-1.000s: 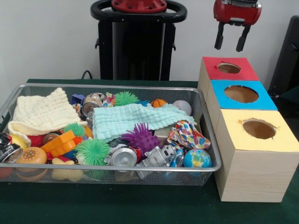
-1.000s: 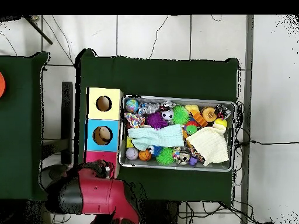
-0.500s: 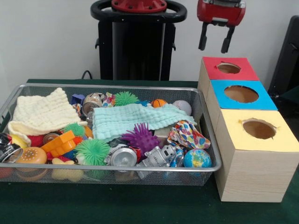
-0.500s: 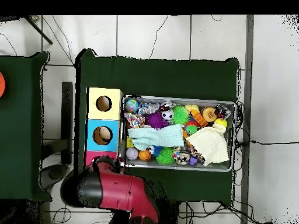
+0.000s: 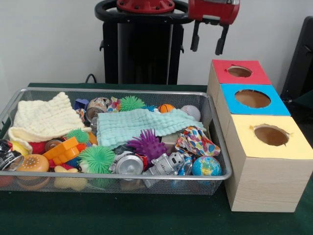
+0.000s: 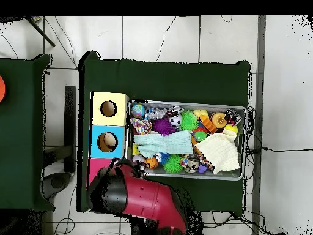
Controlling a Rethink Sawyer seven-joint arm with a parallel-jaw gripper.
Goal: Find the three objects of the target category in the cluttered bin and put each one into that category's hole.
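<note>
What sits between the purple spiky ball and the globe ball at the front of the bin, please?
In the front view, a silver toy robot and a confetti-patterned cloth lie between the purple spiky ball and the globe ball.

A wire bin full of toys and cloths sits on a dark green table. At its nine o'clock side stand three boxes in a column: a yellow box at twelve, a blue box below it, and a red box partly covered by the robot's red arm at six o'clock. A pale yellow cloth lies toward three o'clock, a mint cloth at the centre.
</note>
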